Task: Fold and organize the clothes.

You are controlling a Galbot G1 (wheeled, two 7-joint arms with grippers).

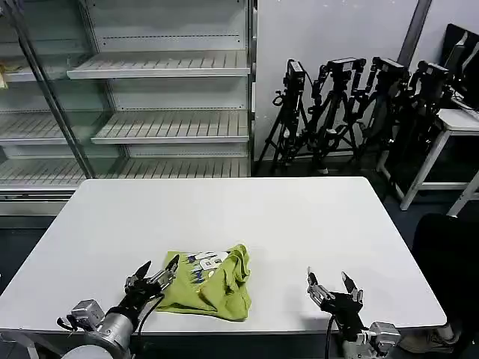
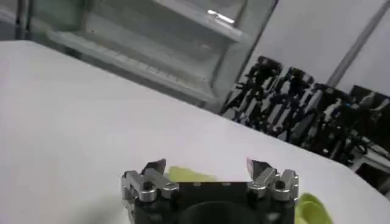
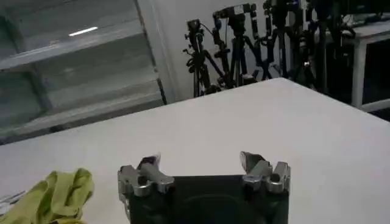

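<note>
Hovering low over the near edge of the white table, the left gripper has fingers spread apart, empty, tips just beside the bunched lime-green soft fabric T-shirt, printed graphic up. Right gripper likewise spread and empty, well apart from the shirt, on its far side.

Ahead of me spreads a white table. At my eleven o'clock stand bare metal shelves; at one o'clock, black camera tripods crowd the wall.
</note>
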